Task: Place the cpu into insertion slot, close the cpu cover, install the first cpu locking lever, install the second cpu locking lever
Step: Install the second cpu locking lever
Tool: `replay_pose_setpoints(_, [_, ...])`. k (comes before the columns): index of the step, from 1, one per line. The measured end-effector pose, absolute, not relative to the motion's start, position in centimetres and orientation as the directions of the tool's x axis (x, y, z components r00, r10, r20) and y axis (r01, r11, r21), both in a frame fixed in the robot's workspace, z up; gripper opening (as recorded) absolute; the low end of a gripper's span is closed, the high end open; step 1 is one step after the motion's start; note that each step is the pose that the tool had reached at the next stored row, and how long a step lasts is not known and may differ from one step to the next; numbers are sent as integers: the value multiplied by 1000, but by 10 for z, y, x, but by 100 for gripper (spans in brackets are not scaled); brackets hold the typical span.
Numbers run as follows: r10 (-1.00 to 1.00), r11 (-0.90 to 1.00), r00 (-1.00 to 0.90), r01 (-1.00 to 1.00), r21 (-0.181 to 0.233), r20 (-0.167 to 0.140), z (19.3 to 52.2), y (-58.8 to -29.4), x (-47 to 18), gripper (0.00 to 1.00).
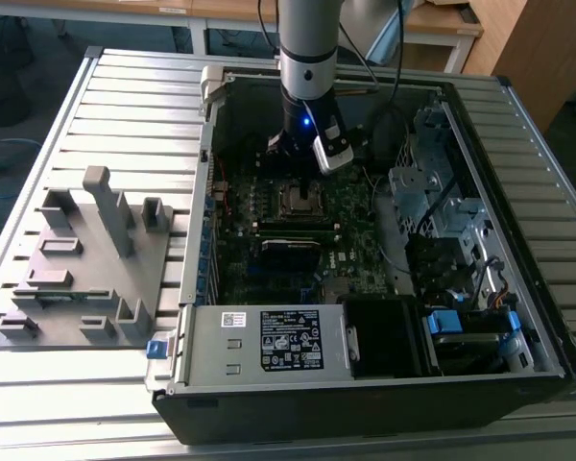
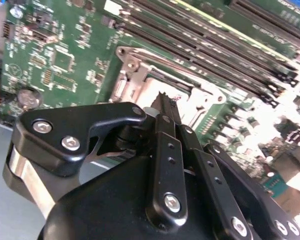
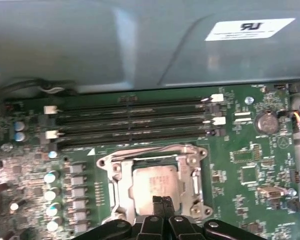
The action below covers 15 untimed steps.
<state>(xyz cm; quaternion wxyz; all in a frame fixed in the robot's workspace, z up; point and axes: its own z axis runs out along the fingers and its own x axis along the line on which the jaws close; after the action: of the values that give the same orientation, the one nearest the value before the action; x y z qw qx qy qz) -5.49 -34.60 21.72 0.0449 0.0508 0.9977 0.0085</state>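
Exterior view first: the arm is reaching down into an open computer case (image 1: 384,384) lying on a slatted bench (image 1: 125,96), and the gripper (image 1: 302,158) is hanging low over the green circuit board, just above and behind the insertion slot (image 1: 302,199). Beside the case, well apart from the fingers, a grey fixture block (image 1: 86,259) is sitting unused on the bench.

Second wrist view: the fingers (image 2: 166,112) are pressed together into a narrow point, with nothing visible between them, and the tip is sitting at the edge of the silvery cpu cover (image 2: 140,80), probably so a slim closed tip can push on thin metal parts rather than grip them. Long black memory slots (image 2: 215,55) are running just beyond the socket.

First wrist view: the cpu (image 3: 155,182) is lying in the insertion slot, directly ahead of the closed fingertips (image 3: 162,205), and the cpu cover appears to be lying flat around it, framing the chip through its window. Whether either locking lever is latched I cannot tell.
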Motion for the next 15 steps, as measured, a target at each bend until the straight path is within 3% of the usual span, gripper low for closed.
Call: replay_pose_setpoints(15, [102, 995, -991, 101, 19, -89, 217, -345, -53, 10])
